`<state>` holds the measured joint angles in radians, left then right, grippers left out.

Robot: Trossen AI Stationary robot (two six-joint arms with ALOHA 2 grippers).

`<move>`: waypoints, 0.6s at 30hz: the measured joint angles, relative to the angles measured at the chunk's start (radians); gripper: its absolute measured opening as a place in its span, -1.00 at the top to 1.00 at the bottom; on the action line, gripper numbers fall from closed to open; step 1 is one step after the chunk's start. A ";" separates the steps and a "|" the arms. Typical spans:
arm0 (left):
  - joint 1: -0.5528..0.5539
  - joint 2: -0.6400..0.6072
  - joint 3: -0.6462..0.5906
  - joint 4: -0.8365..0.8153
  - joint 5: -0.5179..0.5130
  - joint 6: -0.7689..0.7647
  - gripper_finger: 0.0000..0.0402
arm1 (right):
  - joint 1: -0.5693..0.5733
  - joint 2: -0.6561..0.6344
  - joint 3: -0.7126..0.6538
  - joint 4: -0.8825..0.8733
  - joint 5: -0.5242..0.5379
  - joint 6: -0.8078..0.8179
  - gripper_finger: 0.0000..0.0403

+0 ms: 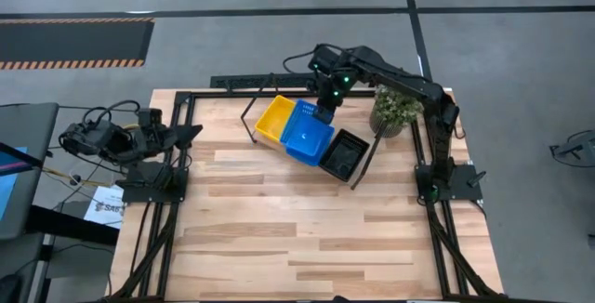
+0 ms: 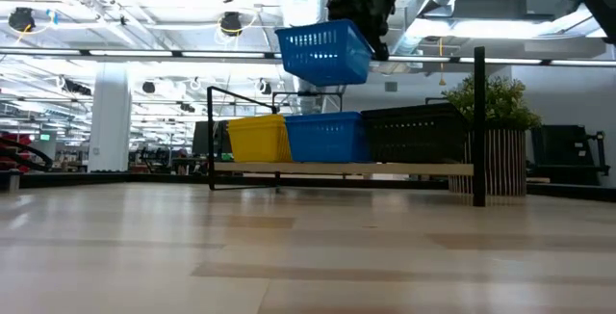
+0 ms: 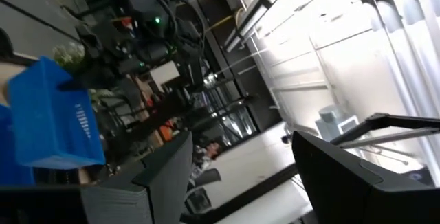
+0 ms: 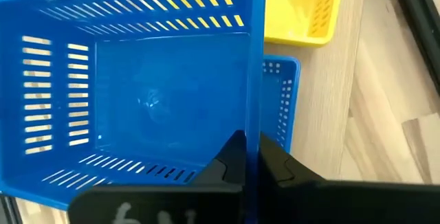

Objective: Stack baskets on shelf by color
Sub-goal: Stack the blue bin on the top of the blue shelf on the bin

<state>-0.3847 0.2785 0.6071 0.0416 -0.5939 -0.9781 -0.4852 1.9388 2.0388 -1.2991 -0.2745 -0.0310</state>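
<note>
One light, stiff blue basket (image 2: 323, 52) hangs by its rim, pinched in my right hand (image 4: 249, 157), at twelve o'clock above the shelf (image 2: 342, 169).

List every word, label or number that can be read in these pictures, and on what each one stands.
"SAF": start of a cut-off word on the white paper sheet beside the left arm's base; the rest is too small to read.
Pale marks on the right gripper body: too blurred to read.
Nothing else is readable.

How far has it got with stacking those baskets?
Done: a yellow basket, a blue basket and a black basket sit on the shelf. In hand: the right gripper holds another blue one above them. Left: lowering it onto the blue one.
</note>
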 joint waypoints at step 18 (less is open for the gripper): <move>0.000 0.000 0.000 0.002 -0.073 0.023 -0.18 | -0.039 0.001 -0.165 0.131 0.009 -0.023 0.83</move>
<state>-0.3847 0.2787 0.6071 0.0438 -0.6674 -0.9554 -0.5243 1.9396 1.8736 -1.1677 -0.2654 -0.0536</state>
